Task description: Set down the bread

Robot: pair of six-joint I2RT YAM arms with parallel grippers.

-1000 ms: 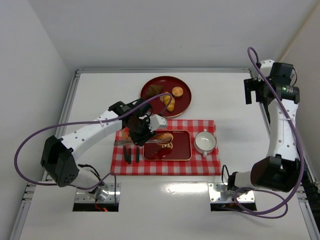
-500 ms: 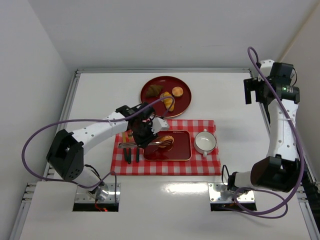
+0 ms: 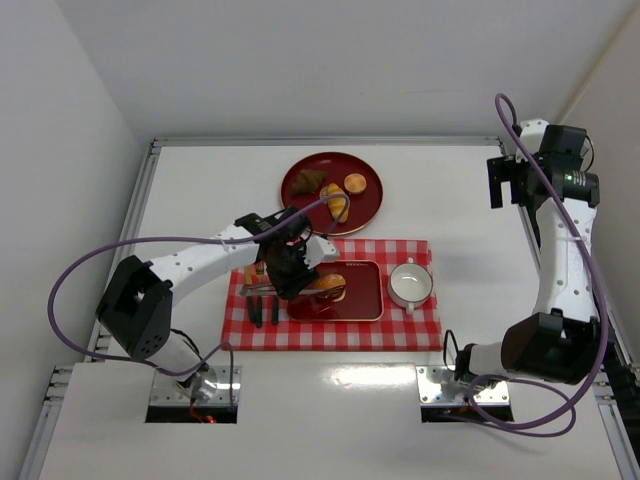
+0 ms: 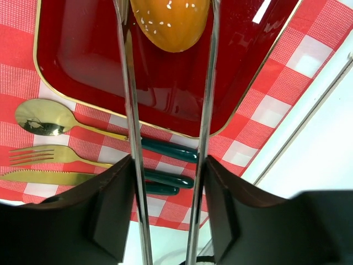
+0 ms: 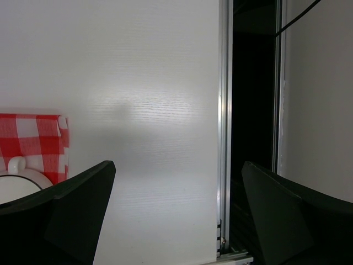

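The bread (image 4: 170,22), a golden-brown bun with pale seeds on top, lies in the red rectangular tray (image 4: 83,55) and shows in the top view as the bread (image 3: 331,282). My left gripper (image 4: 168,182) is partly open, holding a pair of metal tongs (image 4: 130,110). The two tong arms run forward and stand close on either side of the bun; contact cannot be told. In the top view the left gripper (image 3: 285,268) hangs over the tray's (image 3: 366,303) left end. My right gripper (image 5: 177,165) is open and holds nothing, raised at the far right (image 3: 497,182).
A red-checked cloth (image 3: 400,328) lies under the tray. On it sit a white cup (image 3: 410,285) to the right and a gold spoon, fork and knife (image 4: 38,118) with green handles to the left. Behind stands a round red plate (image 3: 368,200) with other pastries.
The left arm has drawn in and lowered the bun onto the tray. The tong arms now stand wider apart around it. The right arm has not moved.
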